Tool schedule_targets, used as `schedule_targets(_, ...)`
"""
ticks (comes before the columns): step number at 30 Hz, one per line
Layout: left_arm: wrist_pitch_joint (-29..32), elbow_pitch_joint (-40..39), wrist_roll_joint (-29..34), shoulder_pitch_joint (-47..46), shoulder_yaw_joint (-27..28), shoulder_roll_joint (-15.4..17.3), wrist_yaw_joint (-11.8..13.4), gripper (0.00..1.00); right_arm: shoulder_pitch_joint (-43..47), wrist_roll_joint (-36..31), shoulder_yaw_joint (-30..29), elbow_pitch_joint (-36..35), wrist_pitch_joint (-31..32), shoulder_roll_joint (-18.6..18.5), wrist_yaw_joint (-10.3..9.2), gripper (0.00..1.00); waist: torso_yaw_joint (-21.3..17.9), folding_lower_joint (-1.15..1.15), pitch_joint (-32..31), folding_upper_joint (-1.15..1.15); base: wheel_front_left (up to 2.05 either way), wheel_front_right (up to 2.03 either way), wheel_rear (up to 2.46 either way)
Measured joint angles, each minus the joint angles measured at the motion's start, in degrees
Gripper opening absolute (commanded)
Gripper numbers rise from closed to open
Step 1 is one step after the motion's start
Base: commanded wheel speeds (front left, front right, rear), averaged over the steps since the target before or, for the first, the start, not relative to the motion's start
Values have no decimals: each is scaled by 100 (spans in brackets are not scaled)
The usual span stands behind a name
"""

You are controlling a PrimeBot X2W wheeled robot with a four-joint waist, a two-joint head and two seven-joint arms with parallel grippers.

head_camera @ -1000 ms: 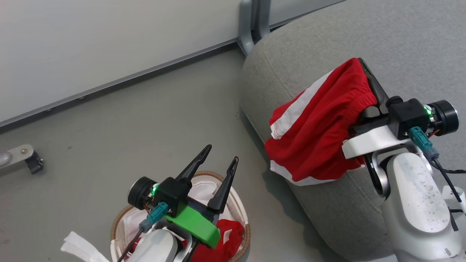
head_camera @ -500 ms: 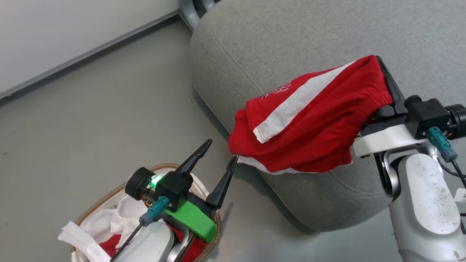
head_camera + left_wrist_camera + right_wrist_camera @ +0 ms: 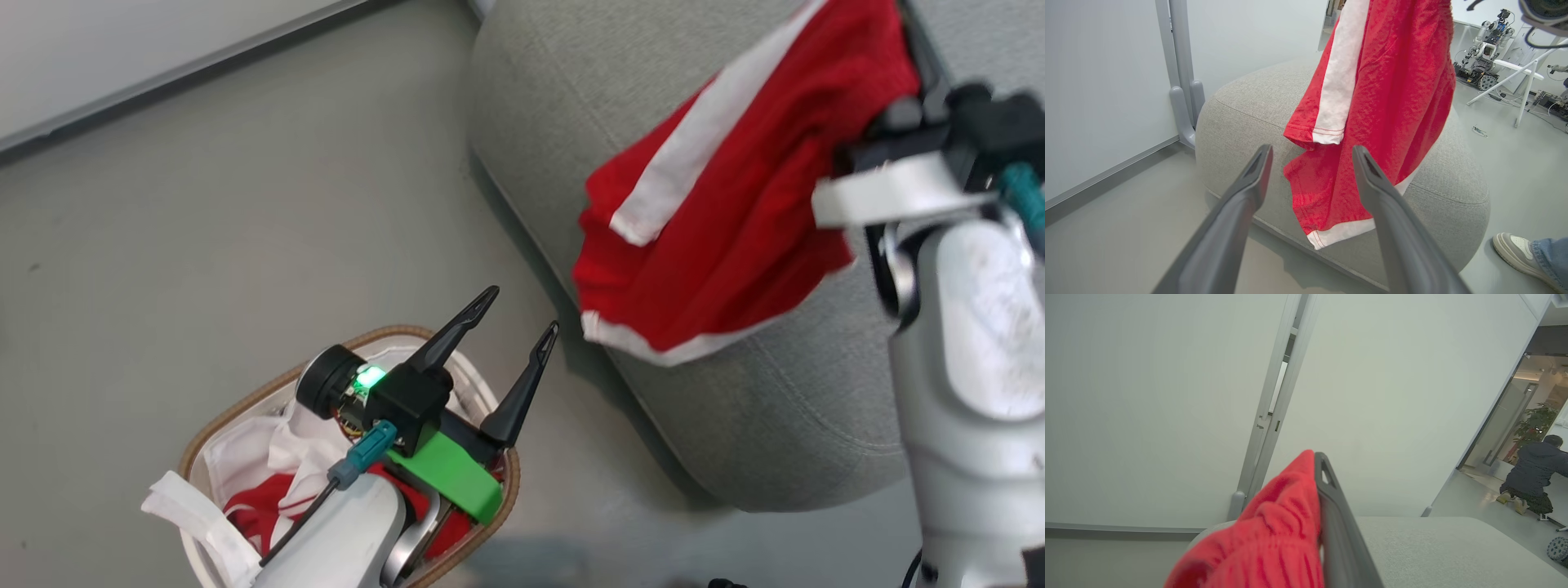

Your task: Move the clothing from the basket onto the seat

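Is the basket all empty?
No, some red clothing lies inside the basket, next to its white liner.

grey floor (image 3: 245,204), white wall (image 3: 1147,396), a person's pale shoe (image 3: 1515,250)

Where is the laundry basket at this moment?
In the head view, the basket stands on the floor at the lower left, beneath the open left claw and to the left of the grey seat.
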Motion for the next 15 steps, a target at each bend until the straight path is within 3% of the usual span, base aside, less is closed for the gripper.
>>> schedule_targets(2, -1, -20, 8, -69, -46, -10, 0, 100, -502, -105, -51, 126, 0, -82, 0, 0, 120, 0, 99, 0, 0, 0, 0)
schedule_targets(9, -1, -44, 38, -324, -214, -99, 0, 100, -2357, -298, -342, 776, 1, -902, 1, 0, 605, 1, 447, 0, 0, 0, 0)
schedule_targets(15, 0, -83, 105, -506, -301, -218, 0, 100, -3440, -379, -817, 1206, 159, -1647, 0, 0, 1049, 0, 799, 0, 0, 0, 0)
